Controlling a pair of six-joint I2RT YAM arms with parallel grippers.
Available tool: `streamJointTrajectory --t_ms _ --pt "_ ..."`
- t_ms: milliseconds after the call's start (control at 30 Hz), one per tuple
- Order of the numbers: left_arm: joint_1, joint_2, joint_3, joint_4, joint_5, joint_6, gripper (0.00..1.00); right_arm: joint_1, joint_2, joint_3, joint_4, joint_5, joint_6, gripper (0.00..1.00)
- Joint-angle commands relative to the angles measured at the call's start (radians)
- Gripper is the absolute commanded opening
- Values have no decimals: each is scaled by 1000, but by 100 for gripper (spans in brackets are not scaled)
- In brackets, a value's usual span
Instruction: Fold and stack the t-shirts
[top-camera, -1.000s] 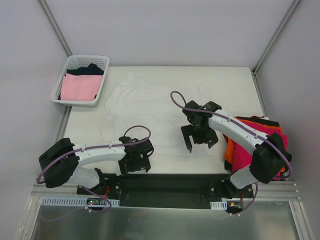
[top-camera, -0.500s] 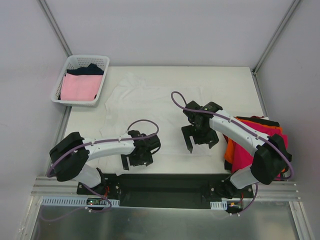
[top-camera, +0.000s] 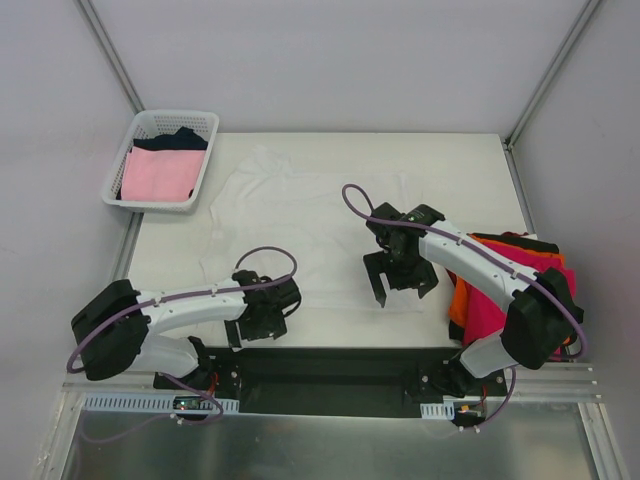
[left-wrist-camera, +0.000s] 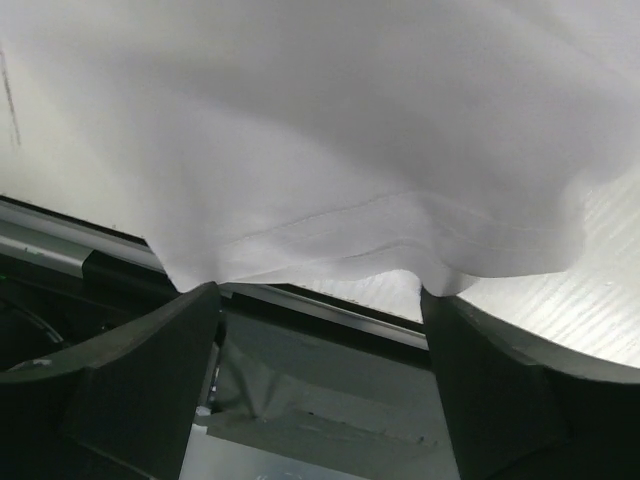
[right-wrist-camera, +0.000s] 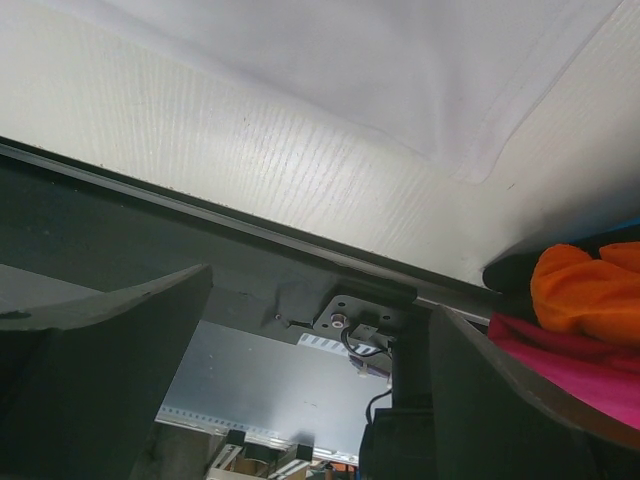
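The left arm worked the near sleeve of the white t-shirt, laid flat on the table, long axis left-to-right: the spread left pincer almost touched its near-left corner, while the spread right pincer hovered by the near-right.

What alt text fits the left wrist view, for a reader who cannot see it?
A soft white cloth t-shirt fills the upper view, its sleeve at the pale table's near edge. The left gripper's dark fingers stand open below it.

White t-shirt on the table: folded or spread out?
Spread. The white cloth t-shirt lies flat and wide across the white table, a sleeve at the near edge; no fold shows.
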Motion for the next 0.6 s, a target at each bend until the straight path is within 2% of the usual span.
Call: streamJointTrajectory --t_ms 0,67,100,133,200,367,567 --pt "8 -57 -53 -23 11 -30 58 3 -24 11 -9 -5 -14 96" --pt "8 -48 -64 -17 14 -31 49 2 -24 12 -11 -6 -14 96" --pt "10 -40 -64 -14 16 -30 41 3 -22 14 -11 -8 -14 96" --pt "10 -30 -60 -8 16 -21 40 2 -19 15 -11 -9 -14 96" --pt "10 9 -43 6 19 -7 39 2 -19 17 -12 -12 -14 96" --pt "10 102 6 38 17 21 46 2 -27 14 -17 -9 -11 96" --pt "24 124 66 37 -45 29 51 2 -48 -9 -20 2 -9 96"
